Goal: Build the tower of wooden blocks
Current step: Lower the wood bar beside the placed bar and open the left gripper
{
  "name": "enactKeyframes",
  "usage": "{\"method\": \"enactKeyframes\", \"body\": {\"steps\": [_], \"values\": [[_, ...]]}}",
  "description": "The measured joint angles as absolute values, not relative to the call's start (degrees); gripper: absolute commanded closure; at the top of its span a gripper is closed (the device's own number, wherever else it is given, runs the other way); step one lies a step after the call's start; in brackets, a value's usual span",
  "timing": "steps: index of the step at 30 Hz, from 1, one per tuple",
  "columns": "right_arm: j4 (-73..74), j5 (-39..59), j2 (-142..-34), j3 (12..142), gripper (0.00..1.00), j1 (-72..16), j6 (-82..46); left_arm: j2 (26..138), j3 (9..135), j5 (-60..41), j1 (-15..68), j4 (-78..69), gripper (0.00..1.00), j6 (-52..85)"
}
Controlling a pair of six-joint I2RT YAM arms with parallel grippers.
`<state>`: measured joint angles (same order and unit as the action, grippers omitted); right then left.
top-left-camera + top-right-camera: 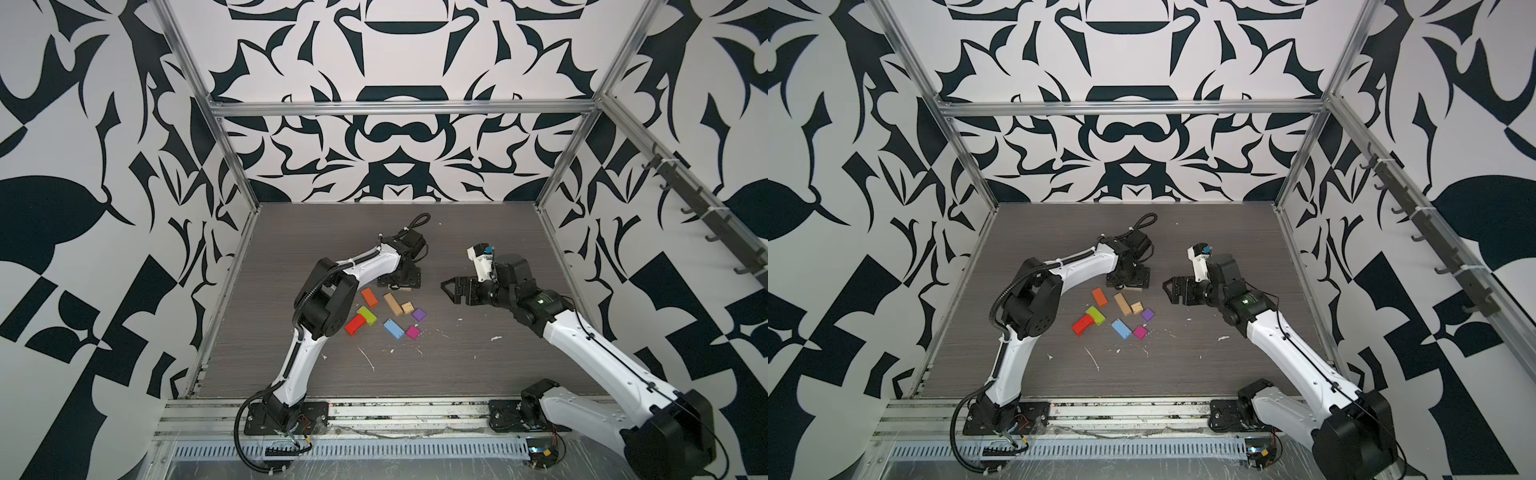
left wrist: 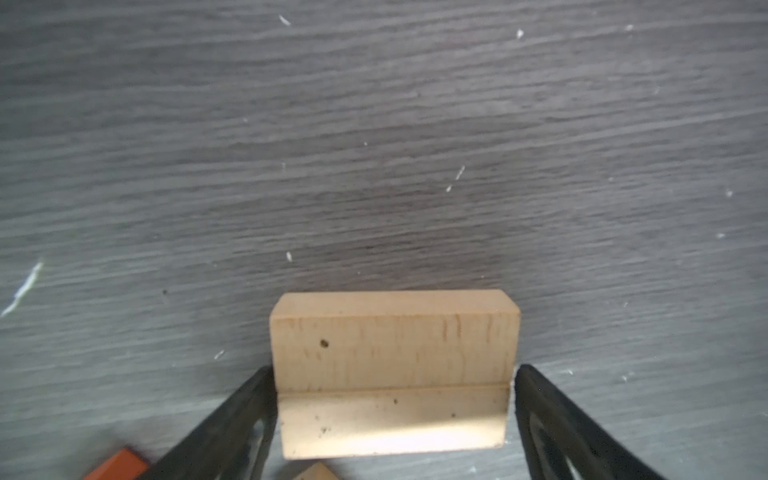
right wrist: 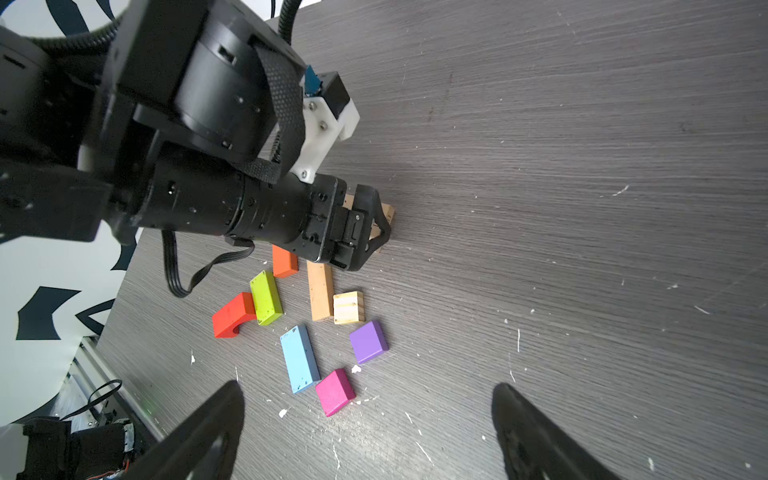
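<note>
Tan, orange, red, lime, blue, purple + magenta: eight loose wood blocks (image 1: 392, 304) are lying in a cluster mid-table (image 1: 457, 374) in both top views, none stacked. L gripper (image 1: 399, 284) is pointing down at the cluster's far edge, just beyond the orange oblong (image 1: 369, 297); its body is hiding whatever is sitting under it. R gripper (image 1: 449, 289) is hovering well apart to the right, aiming toward the cluster, w/ nothing in it.

L wrist view is giving what the top views aren't. A tan base block (image 2: 390, 353) is sitting on the table between the L fingers (image 2: 245, 419), jaws spread either side of it. One finger is at its edge and a thin strip of table is showing at the other. A seam is running across the wood; can't tell if it's one piece or two.

R wrist view is showing the R fingers (image 3: 208, 432) standing wide apart over bare table, near the magenta cube (image 3: 335, 392). Contacts are reading clearer here:
- lime oblong (image 3: 266, 297) touching the red block (image 3: 230, 316)
- tan cube (image 3: 349, 307) touching the tan oblong (image 3: 321, 293)
- blue oblong (image 3: 300, 359) + purple cube (image 3: 369, 341) lying apart
</note>
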<state>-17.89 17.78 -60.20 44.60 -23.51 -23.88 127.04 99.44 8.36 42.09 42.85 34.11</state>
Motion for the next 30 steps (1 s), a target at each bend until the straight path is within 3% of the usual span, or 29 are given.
{"method": "enactKeyframes", "body": {"steps": [20,24,27,30], "values": [[-17.9,17.8,-60.8,44.6,0.04,-23.5,-23.9,127.0,99.4,8.9,42.9,44.4,0.12,34.6],[-17.9,17.8,-60.8,44.6,0.04,-23.5,-23.9,127.0,99.4,9.4,42.9,44.9,0.09,34.8],[-17.9,17.8,-60.8,44.6,0.04,-23.5,-23.9,127.0,99.4,9.6,42.9,45.1,0.0,35.0],[-17.9,17.8,-60.8,44.6,0.04,-23.5,-23.9,127.0,99.4,10.0,42.9,45.3,0.0,34.7]]}}
